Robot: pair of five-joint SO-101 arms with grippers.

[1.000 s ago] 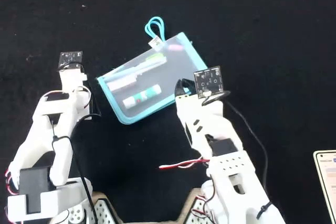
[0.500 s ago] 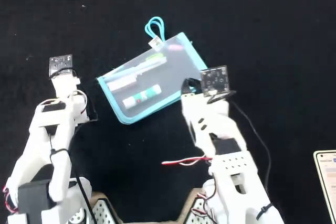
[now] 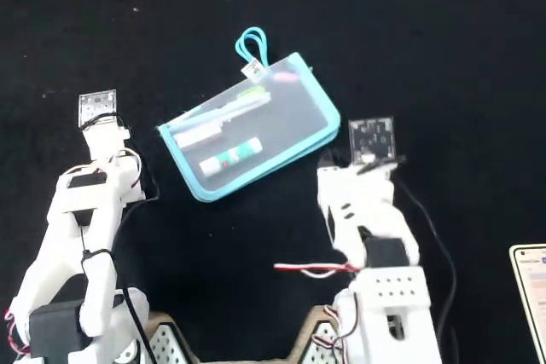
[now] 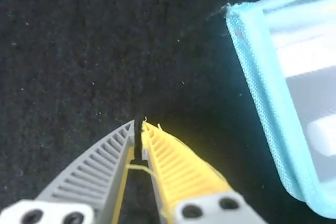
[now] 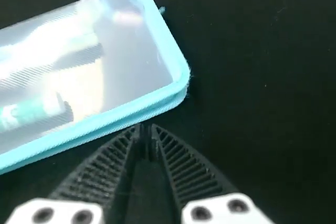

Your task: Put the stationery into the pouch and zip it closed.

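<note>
Pouch lies flat on the black surface with stationery inside. Left hand is near one corner, pressed together and empty. Right hand, also pressed together, is just beside another edge.

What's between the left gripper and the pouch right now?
Nothing: the left wrist view shows bare black table between the left gripper and the pouch.

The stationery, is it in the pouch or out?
In: the stationery shows through the clear face of the pouch, within its blue edging.
</note>
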